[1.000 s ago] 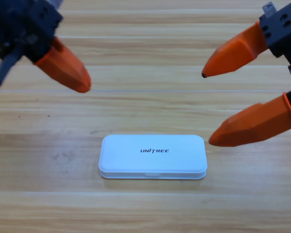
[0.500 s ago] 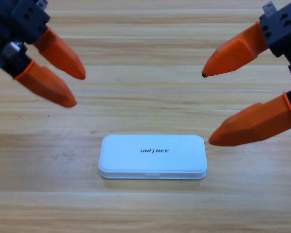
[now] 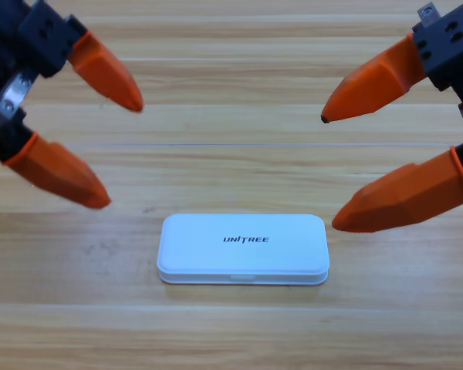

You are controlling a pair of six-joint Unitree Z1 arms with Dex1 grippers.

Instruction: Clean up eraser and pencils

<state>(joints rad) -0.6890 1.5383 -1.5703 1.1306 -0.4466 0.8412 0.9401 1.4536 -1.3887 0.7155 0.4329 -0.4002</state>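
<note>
Case: white UNITREE case [image 3: 243, 248], lid closed, flat on bench [image 3: 231, 331], centre.
Left end effector [image 3: 125, 154]: upper left, released, jaws spread.
Right end effector [image 3: 329, 172]: right edge, released, jaws spread.
Eraser, pencils: not visible anywhere.

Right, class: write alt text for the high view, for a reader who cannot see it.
A closed white rectangular UNITREE case lies flat on a wooden table. The left gripper and the right gripper hang open above it, one at each upper side, holding nothing.
</note>
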